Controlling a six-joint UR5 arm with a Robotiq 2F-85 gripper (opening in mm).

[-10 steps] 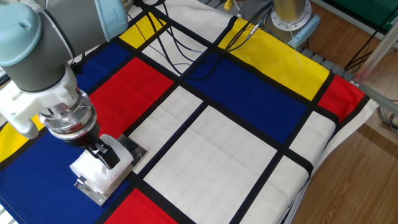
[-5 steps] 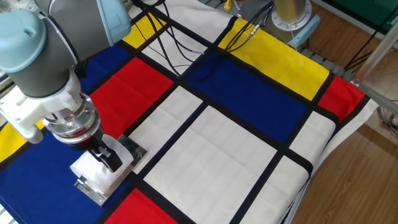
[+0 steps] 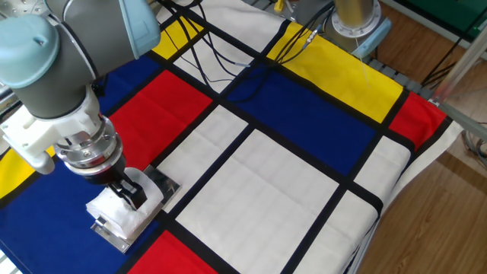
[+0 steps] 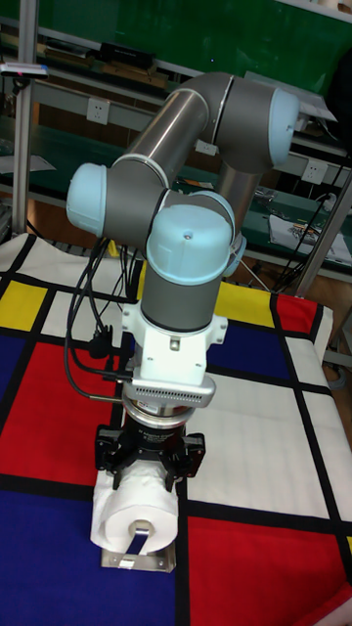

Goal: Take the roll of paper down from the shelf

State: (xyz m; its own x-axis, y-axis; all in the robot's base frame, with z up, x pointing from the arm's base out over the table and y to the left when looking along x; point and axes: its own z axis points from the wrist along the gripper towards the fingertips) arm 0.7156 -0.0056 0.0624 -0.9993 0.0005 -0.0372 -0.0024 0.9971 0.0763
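Note:
The roll of paper (image 3: 118, 213) is white and bumpy. It lies on the shiny silver shelf (image 3: 164, 183) at the table's near left corner. In the tall fixed view the roll of paper (image 4: 122, 518) shows its hollow core toward the camera, with the shelf's metal base (image 4: 137, 561) under it. My gripper (image 3: 128, 195) comes straight down onto the roll. Its black fingers (image 4: 186, 458) stand on either side of the roll's top and press into the soft paper, so my gripper (image 4: 150, 468) is shut on the roll. The roll still rests on the shelf.
A tablecloth of red, blue, yellow and white blocks (image 3: 266, 175) covers the table. Black cables (image 3: 221, 53) run across its far side. A metal post base (image 3: 354, 23) stands at the far right, and the table edge drops off at the right (image 3: 403, 190).
The arm has moved slightly down and to the right onto the roll. The fingers now sit deeper in the paper. The roll and shelf have not moved.

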